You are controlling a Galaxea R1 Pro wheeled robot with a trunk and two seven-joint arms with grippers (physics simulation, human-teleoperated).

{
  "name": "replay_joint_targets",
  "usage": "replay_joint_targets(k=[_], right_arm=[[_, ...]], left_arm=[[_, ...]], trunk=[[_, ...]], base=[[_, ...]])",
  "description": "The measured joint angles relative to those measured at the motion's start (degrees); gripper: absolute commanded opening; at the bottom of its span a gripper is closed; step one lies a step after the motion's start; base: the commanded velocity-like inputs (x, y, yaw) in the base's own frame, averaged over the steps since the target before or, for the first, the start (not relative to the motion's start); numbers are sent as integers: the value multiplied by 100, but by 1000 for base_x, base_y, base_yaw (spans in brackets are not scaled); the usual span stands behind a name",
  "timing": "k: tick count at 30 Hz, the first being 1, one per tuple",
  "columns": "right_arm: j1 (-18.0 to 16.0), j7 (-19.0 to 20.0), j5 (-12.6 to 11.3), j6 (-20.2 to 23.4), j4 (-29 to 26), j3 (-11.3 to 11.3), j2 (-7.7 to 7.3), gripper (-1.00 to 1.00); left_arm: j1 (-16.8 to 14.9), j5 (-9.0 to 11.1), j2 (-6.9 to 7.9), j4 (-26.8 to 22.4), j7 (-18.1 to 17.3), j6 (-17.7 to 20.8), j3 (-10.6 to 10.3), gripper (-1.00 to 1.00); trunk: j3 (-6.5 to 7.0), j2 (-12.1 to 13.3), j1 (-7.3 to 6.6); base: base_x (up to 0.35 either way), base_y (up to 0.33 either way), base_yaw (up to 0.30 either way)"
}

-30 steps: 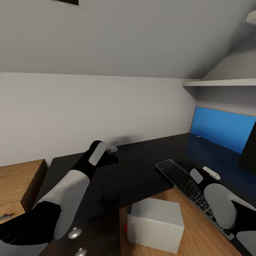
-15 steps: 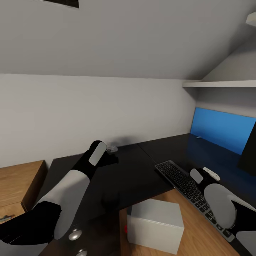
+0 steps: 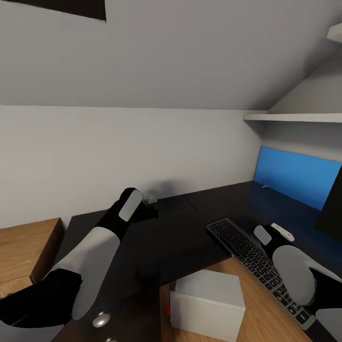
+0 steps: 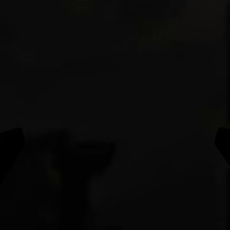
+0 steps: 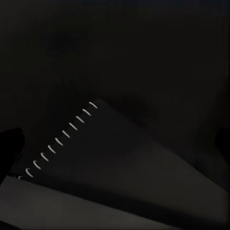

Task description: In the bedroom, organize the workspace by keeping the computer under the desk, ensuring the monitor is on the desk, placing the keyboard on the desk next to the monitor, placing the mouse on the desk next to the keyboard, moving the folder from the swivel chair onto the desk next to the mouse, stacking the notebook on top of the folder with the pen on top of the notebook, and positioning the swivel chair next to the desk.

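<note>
L wrist view nearly black, nothing readable; R wrist view dim, shows the notebook (image 5: 120,163) w/ white spiral rings on dark top; monitor (image 3: 334,204) cut off at the edge; can't tell either pincer's state, left gripper (image 3: 150,199) and right gripper (image 3: 281,231) both over the desk (image 3: 180,232); keyboard (image 3: 256,263) on desk, computer (image 3: 207,304) on wood floor below; vs 1 s ago, view tilted up slightly, arms unchanged.
</note>
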Motion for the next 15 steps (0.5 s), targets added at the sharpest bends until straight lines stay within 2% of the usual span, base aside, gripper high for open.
replay_joint_targets(k=[7,15], right_arm=[[0,0,-15,7,-3,0,-4,100],[0,0,-31,24,-14,-8,-23,100]], left_arm=[[0,-1,0,3,0,0,0,100],[0,5,0,4,0,-7,0,100]], trunk=[[126,281,-154],[126,282,-154]], base=[[0,0,0],[0,0,0]])
